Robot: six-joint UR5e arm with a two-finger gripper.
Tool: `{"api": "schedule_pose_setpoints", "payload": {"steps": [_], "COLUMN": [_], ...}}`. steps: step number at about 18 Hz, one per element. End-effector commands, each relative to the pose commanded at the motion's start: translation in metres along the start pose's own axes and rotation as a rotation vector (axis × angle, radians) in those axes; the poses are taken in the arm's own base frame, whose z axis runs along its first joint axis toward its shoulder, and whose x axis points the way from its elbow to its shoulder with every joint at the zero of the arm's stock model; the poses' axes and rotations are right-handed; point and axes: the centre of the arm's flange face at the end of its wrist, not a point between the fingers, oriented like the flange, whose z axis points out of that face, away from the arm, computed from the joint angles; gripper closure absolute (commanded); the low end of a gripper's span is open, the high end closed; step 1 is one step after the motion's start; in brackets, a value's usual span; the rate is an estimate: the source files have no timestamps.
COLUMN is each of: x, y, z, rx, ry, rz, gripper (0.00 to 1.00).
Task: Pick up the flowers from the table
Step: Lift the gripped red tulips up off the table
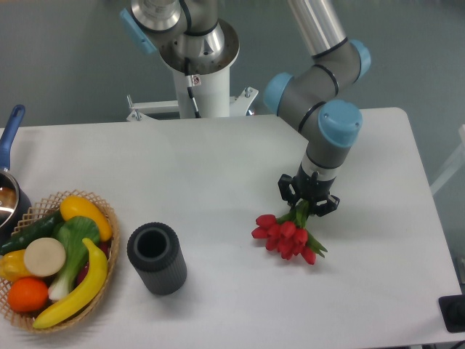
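Note:
The flowers (285, 235), a small bunch of red tulip buds with green stems, lie at the right centre of the white table (218, 167). The buds point to the lower left and the stems run up to the right. My gripper (306, 206) stands straight down over the stem end, with its black fingers on either side of the green stems. The fingers look closed on the stems. The buds still seem to rest on or just above the tabletop.
A dark grey ribbed cylinder cup (156, 257) stands upright left of the flowers. A wicker basket (109, 218) of toy fruit and vegetables sits at the front left. A pot with a blue handle (9, 145) is at the left edge. The robot base (196, 65) is at the back.

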Motion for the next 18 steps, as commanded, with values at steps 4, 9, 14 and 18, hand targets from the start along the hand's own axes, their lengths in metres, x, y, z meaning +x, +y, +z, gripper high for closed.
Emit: {"api": "schedule_pose_setpoints", "payload": {"steps": [4,9,14,18], "x": [0.007,0.028,0.049,0.051], "y": [-0.013,-0.035,-0.061,-0.087], "z": [-0.041,-0.116,-0.18,-0.219], "rx": [0.079,0.262,0.474,0.68], "ry": [-0.042,-0.099,-0.115,-0.059], "rz": [-0.021,0.007,0.055,0.077], "gripper": [0.61,0.61,0.61,0.61]}}
